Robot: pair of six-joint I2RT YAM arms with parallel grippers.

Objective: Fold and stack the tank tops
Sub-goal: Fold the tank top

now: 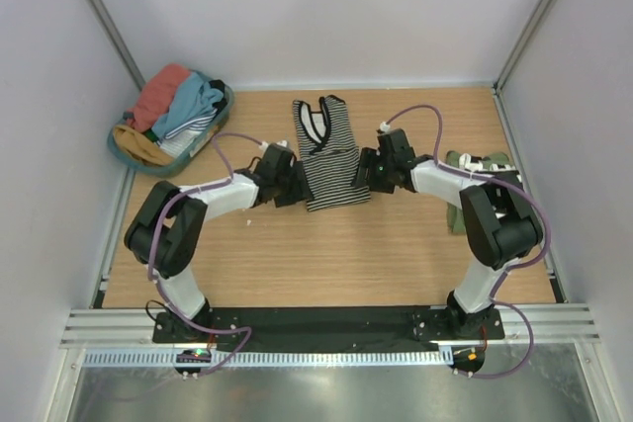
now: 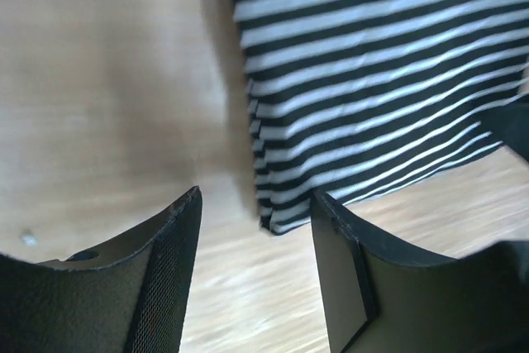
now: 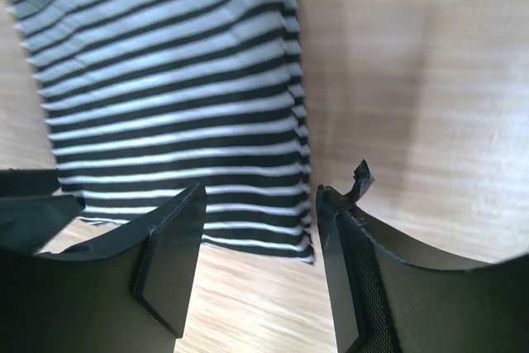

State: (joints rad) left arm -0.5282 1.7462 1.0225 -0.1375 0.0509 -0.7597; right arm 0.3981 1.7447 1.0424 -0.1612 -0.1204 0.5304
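Observation:
A black-and-white striped tank top (image 1: 328, 155) lies flat in the middle of the table, straps toward the far side, hem toward me. My left gripper (image 1: 293, 188) is open and empty at its near left hem corner (image 2: 273, 222). My right gripper (image 1: 364, 173) is open and empty at its near right hem corner (image 3: 304, 250). An olive green tank top (image 1: 463, 185) lies at the right edge, partly hidden by my right arm. More tank tops, coral (image 1: 160, 94), teal blue (image 1: 190, 106) and mustard (image 1: 140, 145), are piled in a basket.
A round teal basket (image 1: 224, 114) stands at the far left corner, overhanging the table edge. Grey walls and metal posts close in the table on three sides. Purple cables loop over both arms.

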